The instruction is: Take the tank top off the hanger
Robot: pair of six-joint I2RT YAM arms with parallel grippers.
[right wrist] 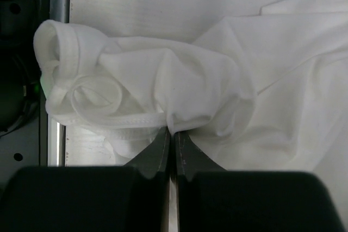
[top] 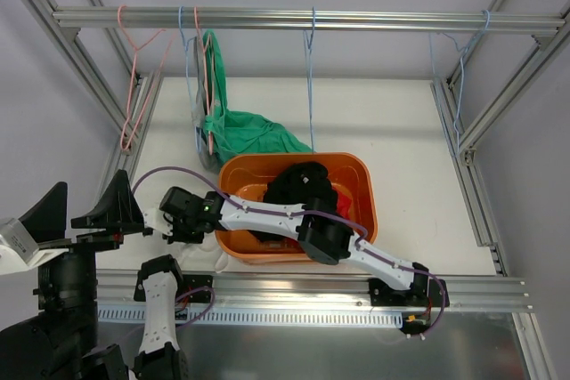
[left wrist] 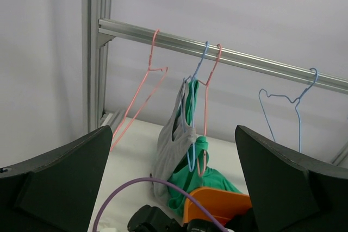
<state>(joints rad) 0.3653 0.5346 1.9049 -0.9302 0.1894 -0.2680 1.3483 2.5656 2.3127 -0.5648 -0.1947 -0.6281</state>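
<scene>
My right gripper (right wrist: 174, 132) is shut on a fold of a crumpled white tank top (right wrist: 163, 85) that lies on the white table. In the top view the right gripper (top: 175, 218) reaches left past the orange basket. A grey tank top (left wrist: 171, 145) hangs on a blue hanger (left wrist: 191, 134) from the rail. A green tank top (left wrist: 191, 175) hangs beside it on a pink hanger (left wrist: 207, 112) and trails onto the table (top: 245, 126). My left gripper (left wrist: 173, 131) is open and empty, well short of the rail, and shows at the near left (top: 85, 213).
An orange basket (top: 361, 186) holds dark clothes (top: 301, 186) under the right arm. Empty hangers hang on the rail: pink (top: 134, 86) at the left, blue (top: 310, 68) in the middle, blue (top: 459, 68) at the right. Aluminium frame posts stand on both sides.
</scene>
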